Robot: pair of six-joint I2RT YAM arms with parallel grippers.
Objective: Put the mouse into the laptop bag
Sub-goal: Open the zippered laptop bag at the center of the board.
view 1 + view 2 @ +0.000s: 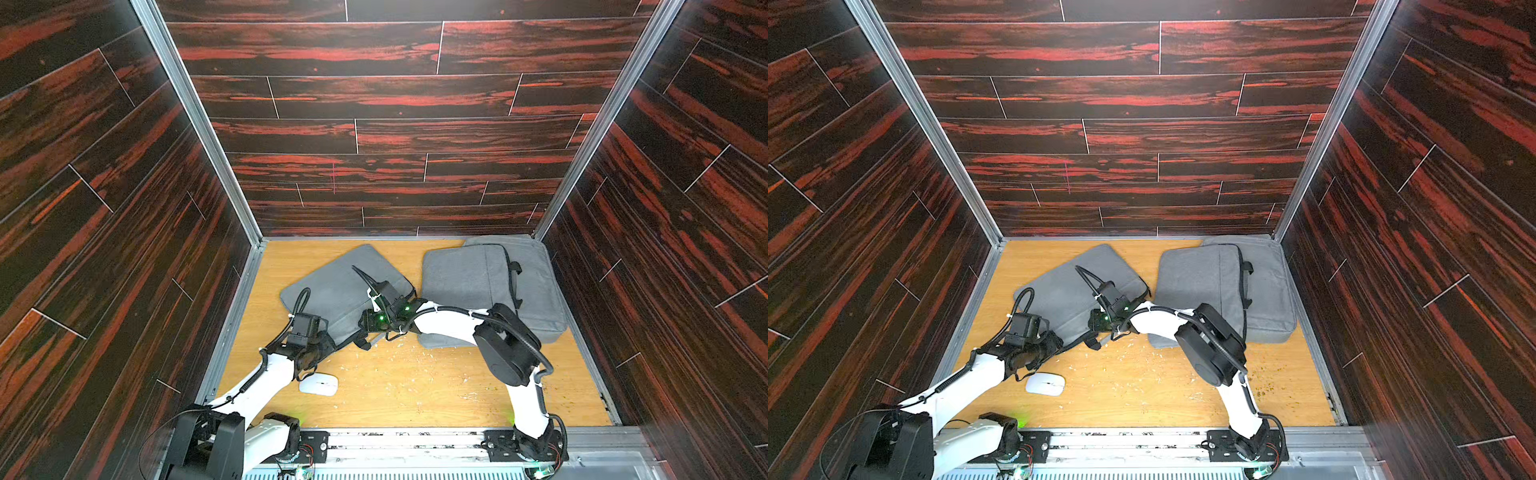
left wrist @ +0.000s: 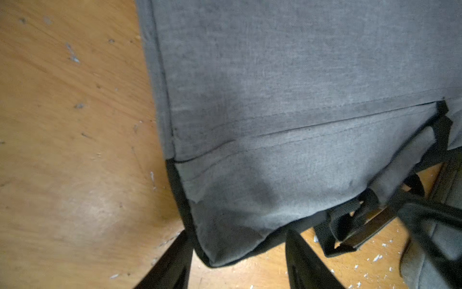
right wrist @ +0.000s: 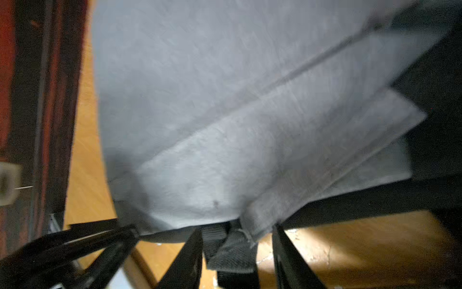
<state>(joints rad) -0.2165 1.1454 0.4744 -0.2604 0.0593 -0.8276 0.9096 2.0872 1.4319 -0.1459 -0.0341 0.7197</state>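
The white oval computer mouse [image 1: 318,384] is lying on the wooden tabletop [image 1: 415,386], outside the grey fabric laptop bag [image 1: 332,291]. The left end effector [image 2: 237,234] is sitting with fingers parted astride the bag's corner. The right end effector [image 3: 237,229] is gaping loosely around the bag's black strap [image 3: 232,252].

Both top views look steeply down from the front; both wrist views sit close over one grey bag [image 2: 275,100], filling their upper frame
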